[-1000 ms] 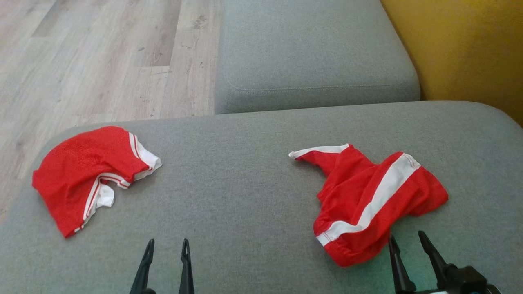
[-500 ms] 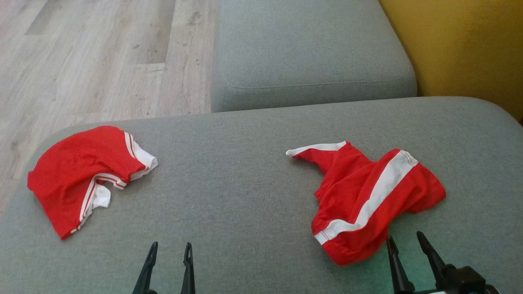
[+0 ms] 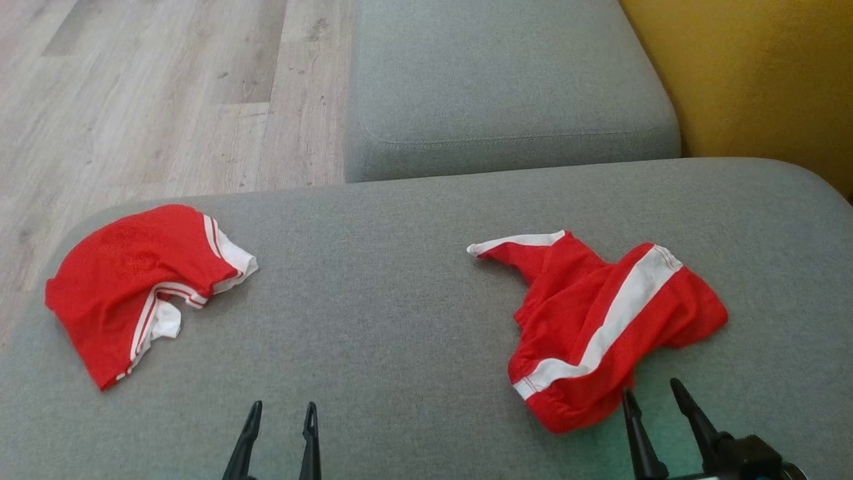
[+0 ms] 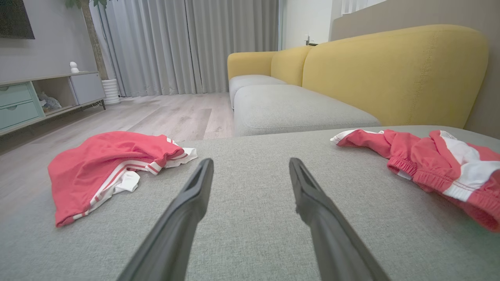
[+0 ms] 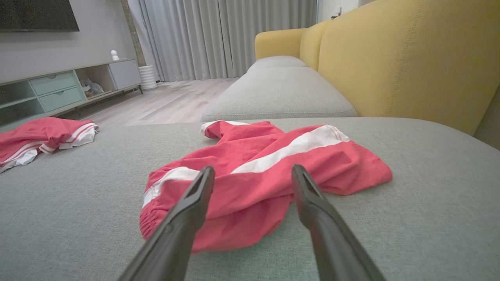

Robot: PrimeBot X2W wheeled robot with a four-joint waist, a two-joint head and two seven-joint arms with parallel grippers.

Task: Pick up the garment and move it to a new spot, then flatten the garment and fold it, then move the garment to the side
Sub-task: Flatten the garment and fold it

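Red white-striped shorts point(image 3: 586, 313) crumpled on grey sofa cushion point(image 3: 400, 320); near hem just beside right gripper point(image 3: 650, 389), jaws spread wide, holding nothing.

A grey seat cushion point(image 3: 506, 87) adjoined the yellow backrest point(image 3: 766, 87). Wood-plank flooring point(image 3: 153, 93) extended to grey curtains point(image 4: 187, 43) and a media cabinet point(image 4: 23, 105).

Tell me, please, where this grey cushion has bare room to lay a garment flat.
The widest bare patch is the middle of the cushion, between the left garment and the right garment. The near right is crowded: the right gripper hovers at that garment's edge.
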